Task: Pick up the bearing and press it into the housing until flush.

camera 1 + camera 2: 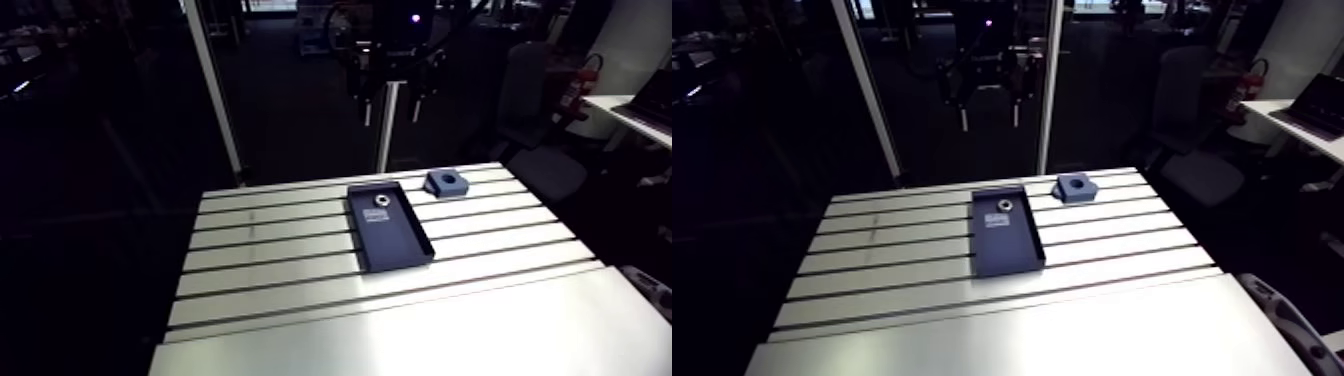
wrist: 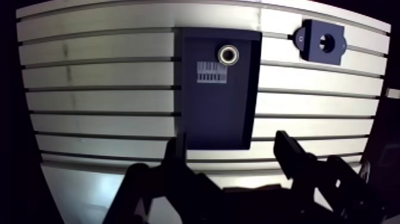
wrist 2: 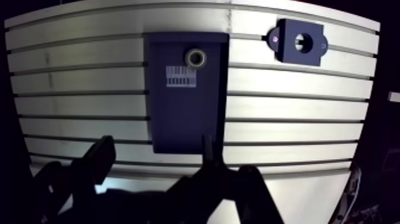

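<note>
The bearing is a small shiny ring. It lies flat in the tray, at the end far from my pincer. Just beside the ring, a bit nearer to me, a white sticker with black lines is stuck on the tray floor.

The tray is dark, long and shallow. It sits flat on the bench. The bench is silver, and its long slots run across under the tray.

The housing is a dark block with a round hole in its top. It sits on the bench off to one side of the tray, close to the end where the ring lies. It does not touch the tray. A strip of bench shows between them.

My pincer hangs high over the bench, well above the tray and the block. Its two fingers are spread wide and hold nothing. In the wrist view, the near end of the tray shows between my fingers. The ring and the block are both well ahead of them.
</note>
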